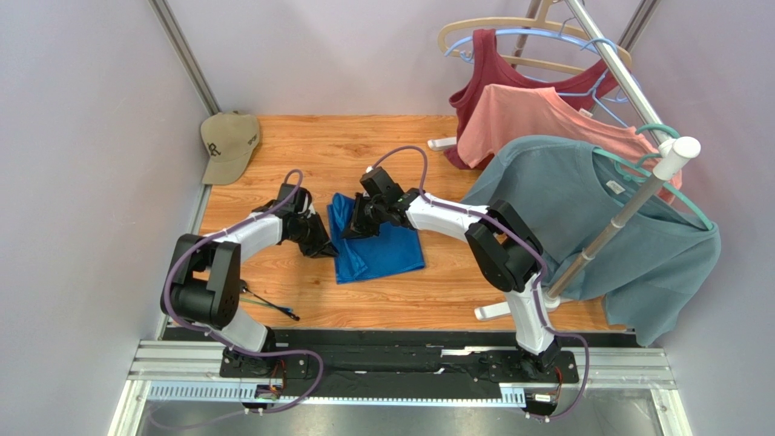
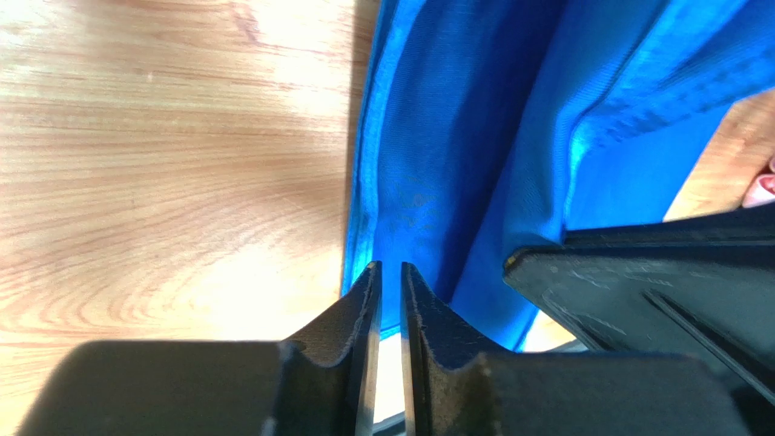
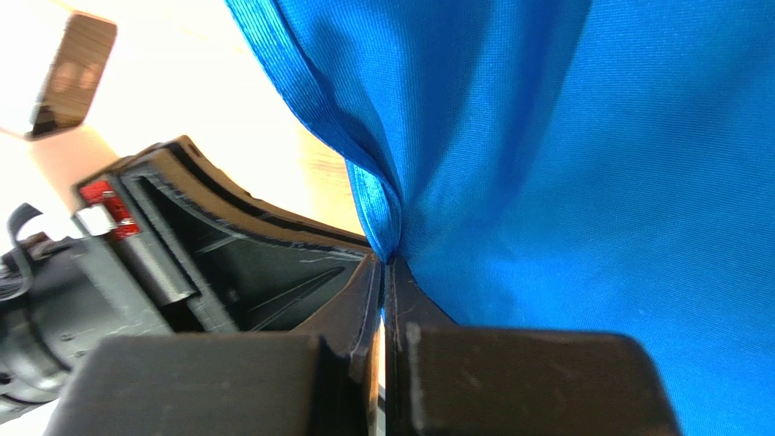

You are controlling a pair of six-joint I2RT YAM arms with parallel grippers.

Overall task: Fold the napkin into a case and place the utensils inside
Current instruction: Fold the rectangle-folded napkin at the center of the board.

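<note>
The royal-blue napkin (image 1: pixel 382 247) lies partly folded on the wooden table, its left part bunched and lifted. My right gripper (image 1: pixel 361 218) is shut on a fold of the napkin (image 3: pixel 564 136), and the cloth is pinched at its tips (image 3: pixel 386 262). My left gripper (image 1: pixel 320 242) is at the napkin's left edge (image 2: pixel 473 118). Its jaws (image 2: pixel 389 270) stand a narrow slit apart with nothing between them. The utensils (image 1: pixel 273 307), thin dark sticks, lie on the table near the left arm's base. No case shape shows.
A tan cap (image 1: pixel 229 145) sits at the back left corner. A clothes rack on the right holds a teal-grey T-shirt (image 1: pixel 582 218), a pink shirt (image 1: pixel 528 118) and a maroon top (image 1: pixel 487 77). Its white foot (image 1: pixel 496 312) rests on the table.
</note>
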